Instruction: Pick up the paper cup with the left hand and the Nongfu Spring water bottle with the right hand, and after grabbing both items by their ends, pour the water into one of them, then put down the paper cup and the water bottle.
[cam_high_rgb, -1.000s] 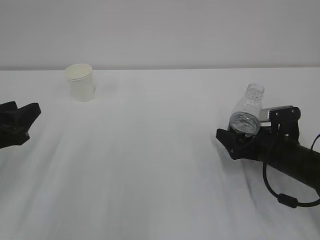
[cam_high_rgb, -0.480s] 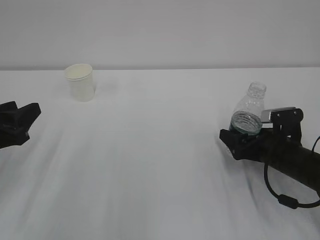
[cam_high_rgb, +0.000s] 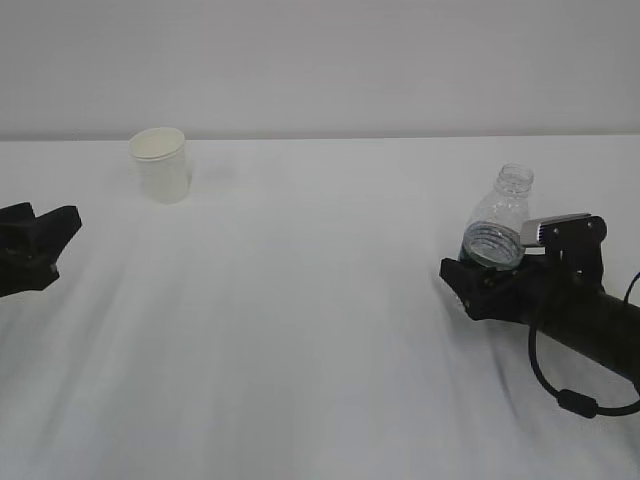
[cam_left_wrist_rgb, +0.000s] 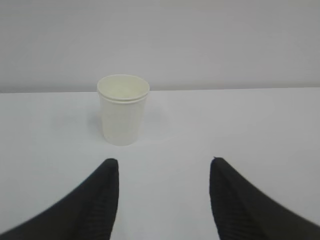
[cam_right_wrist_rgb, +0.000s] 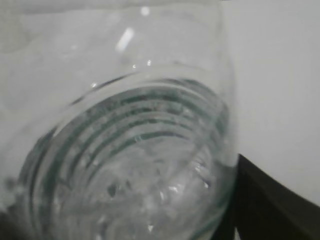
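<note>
White tabletop carries everything here. Far on the left stands the paper cup, upright, with nothing touching it. Near the left edge sits the left hand, well apart from the cup; its wrist view shows two black fingers spread apart with bare table between them and the cup ahead, a little left of the gap's centre. That hand is open and holds nothing.

On the right, the water bottle leans slightly, its open mouth up and away, its lower part down among the jaws of the right hand. The wrist view is filled by the bottle's ribbed clear wall, with a black finger at its lower right. The jaws stand around the bottle's base, but whether they press it firmly or merely bracket it I cannot tell.

The likely step is securing the bottle, with the cup not yet approached. Risks, as I judge them: the bottle has no cap, so a tilt during the lift could spill water onto the table. A thin ribbed wall may buckle or slip if squeezed low down. The light cup could be knocked over if the left fingers arrive off-centre, and crushed if they close hard
</note>
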